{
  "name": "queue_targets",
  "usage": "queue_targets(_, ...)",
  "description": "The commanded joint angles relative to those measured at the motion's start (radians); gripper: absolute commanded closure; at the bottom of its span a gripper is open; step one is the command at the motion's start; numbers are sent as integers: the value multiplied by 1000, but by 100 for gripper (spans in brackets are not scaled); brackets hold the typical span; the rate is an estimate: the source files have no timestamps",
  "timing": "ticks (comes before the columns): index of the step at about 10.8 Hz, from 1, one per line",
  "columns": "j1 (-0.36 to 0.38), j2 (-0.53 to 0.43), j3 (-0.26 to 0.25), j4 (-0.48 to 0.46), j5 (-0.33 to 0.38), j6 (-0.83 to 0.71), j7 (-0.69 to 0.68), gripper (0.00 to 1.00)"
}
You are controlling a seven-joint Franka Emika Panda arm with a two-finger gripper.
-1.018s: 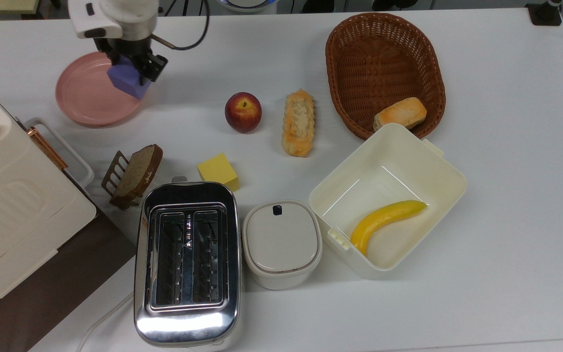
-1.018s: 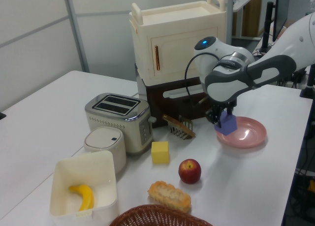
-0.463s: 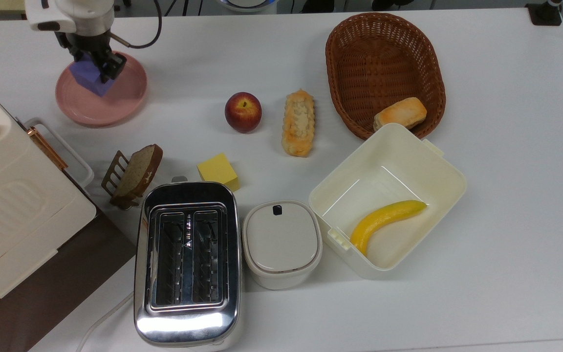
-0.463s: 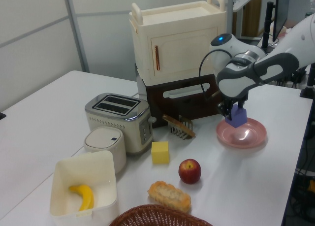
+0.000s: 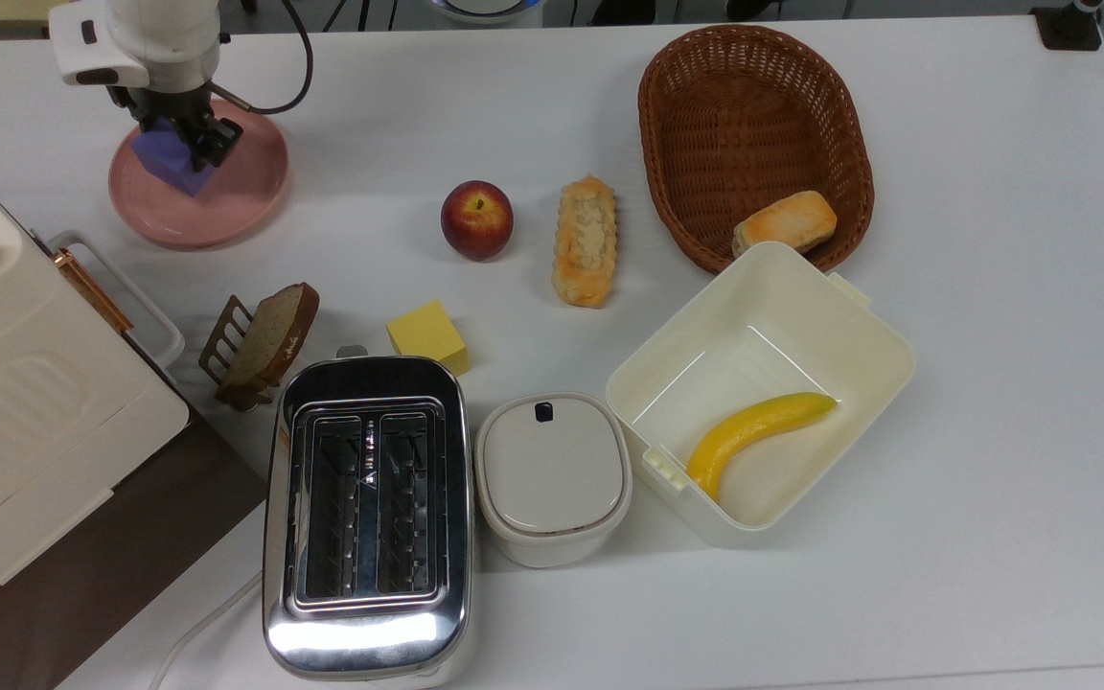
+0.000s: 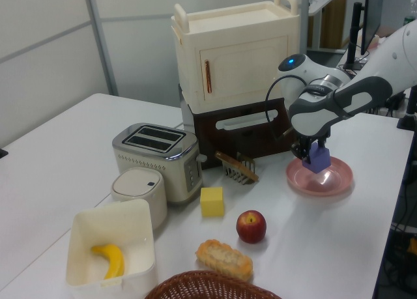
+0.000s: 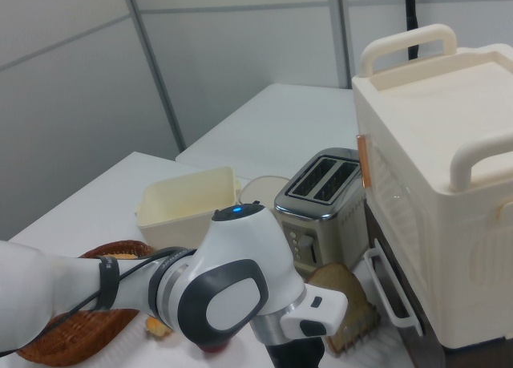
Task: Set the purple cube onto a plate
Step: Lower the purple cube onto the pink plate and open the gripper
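One purple cube clenched by the gripper over the plate.
Plate sits near the white tabletop's corner; open room toward the apple.

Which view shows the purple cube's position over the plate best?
The left view: the purple cube sits in the gripper over the plate, seen side-on. The top view shows the cube above the plate's far part. The right view has the arm in front.
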Motion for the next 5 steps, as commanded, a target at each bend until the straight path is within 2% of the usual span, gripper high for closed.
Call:
queue_targets(1,-1,-3,-3,-15,-18,18,-6,14)
queue_targets(2,-1,-2,-3,-15,-18,17,-3,0)
queue_targets(5,0,1,-3,-12,-17,11,-12,0)
